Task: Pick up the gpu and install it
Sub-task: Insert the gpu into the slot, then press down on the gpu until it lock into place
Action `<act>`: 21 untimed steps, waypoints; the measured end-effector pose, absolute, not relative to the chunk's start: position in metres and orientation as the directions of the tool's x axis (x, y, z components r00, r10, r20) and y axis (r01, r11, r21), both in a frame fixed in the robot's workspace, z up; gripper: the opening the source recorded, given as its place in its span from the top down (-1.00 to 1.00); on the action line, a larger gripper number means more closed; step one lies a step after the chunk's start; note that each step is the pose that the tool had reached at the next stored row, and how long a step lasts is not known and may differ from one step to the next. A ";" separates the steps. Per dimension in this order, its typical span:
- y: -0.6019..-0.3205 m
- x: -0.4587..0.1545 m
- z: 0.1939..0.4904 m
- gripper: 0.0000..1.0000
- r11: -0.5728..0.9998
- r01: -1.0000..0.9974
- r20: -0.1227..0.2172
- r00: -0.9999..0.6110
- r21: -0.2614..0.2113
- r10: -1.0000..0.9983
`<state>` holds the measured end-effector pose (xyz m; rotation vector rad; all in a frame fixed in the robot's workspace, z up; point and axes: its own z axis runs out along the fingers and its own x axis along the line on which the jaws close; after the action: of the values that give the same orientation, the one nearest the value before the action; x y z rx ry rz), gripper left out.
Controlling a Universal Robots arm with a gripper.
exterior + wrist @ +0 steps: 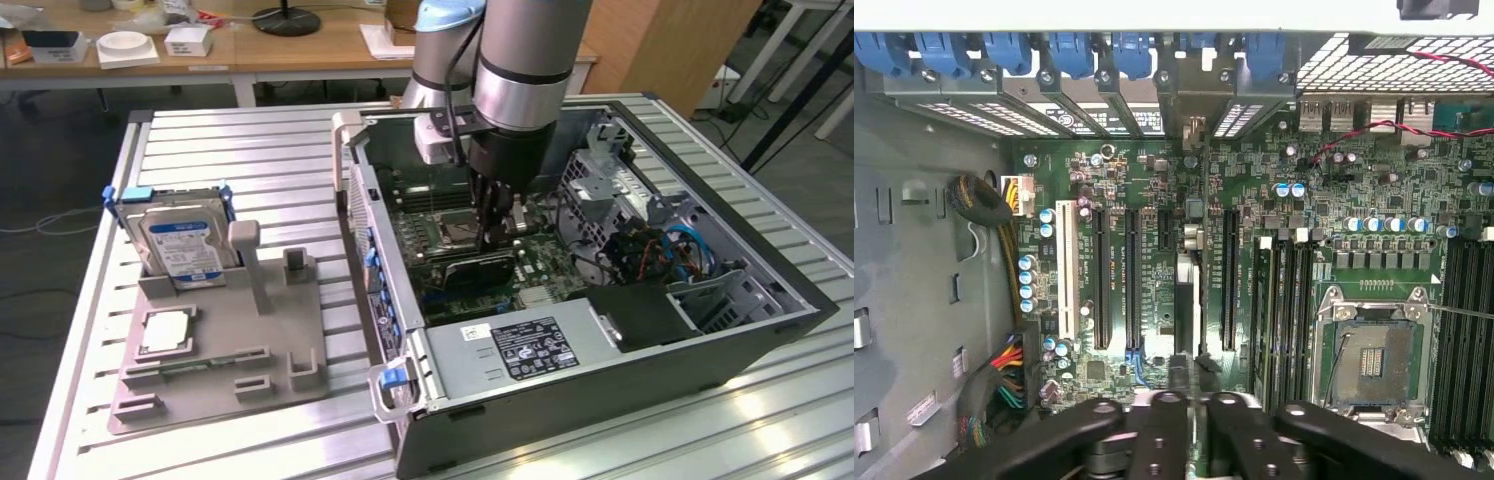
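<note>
GPU point(1185, 300), thin, stiff, light, fragile card edge-on just below your gripper point(1186, 402), which grasps its top edge; avoid squeezing components.

**Even daylight outside, dimmer inside the case**

The exterior view is bright and evenly lit. Glare sits on the ribbed metal table point(240, 150) at its near right corner, where pale patches wash out the slats. The open computer case point(747, 330) holds soft shadow along its inner walls. In the wrist view the motherboard point(1154, 260) is sharp and moderately lit, while the black gripper point(1189, 440) close to the lens is soft, and the case's pale rim is overexposed.
</note>
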<state>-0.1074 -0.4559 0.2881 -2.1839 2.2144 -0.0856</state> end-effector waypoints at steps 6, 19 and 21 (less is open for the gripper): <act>-0.456 -0.107 0.288 0.79 0.013 -0.998 0.017 -0.014 -0.060 -1.000; -0.456 -0.107 0.285 0.79 0.014 -0.998 0.017 -0.015 -0.060 -1.000; -0.456 -0.107 0.282 0.79 0.015 -0.998 0.017 -0.016 -0.059 -1.000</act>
<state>-0.1074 -0.4559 0.2822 -2.1833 2.2166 -0.0846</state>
